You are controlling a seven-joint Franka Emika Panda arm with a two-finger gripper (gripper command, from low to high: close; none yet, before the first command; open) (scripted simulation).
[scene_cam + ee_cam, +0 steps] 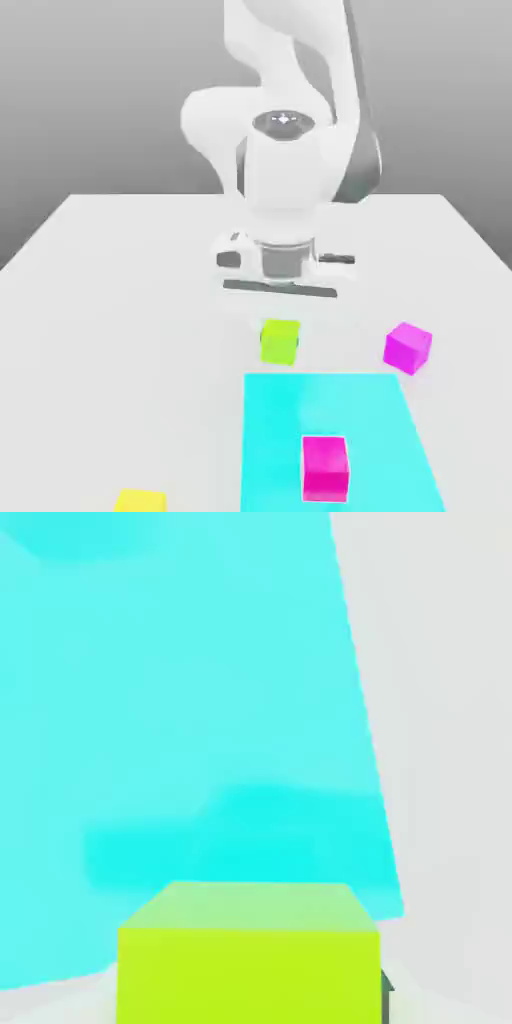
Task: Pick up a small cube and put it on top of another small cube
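Observation:
The small lime yellow-green cube [280, 341] is held in the air directly under my hand, near the far edge of the cyan mat [380, 420]. My gripper [280, 310] reaches straight down onto it and is shut on it. In the hand view the lime cube [248, 962] sits very close between the jaws, with the cyan mat [180, 712] spread below and a soft shadow on it. A magenta cube [325, 468] rests on the mat, nearer the camera than the lime cube.
A second magenta cube [407, 347] stands on the white table [120, 300] at the exterior view's right of the lime cube. A purer yellow cube [140, 500] lies at the front left edge of the exterior view.

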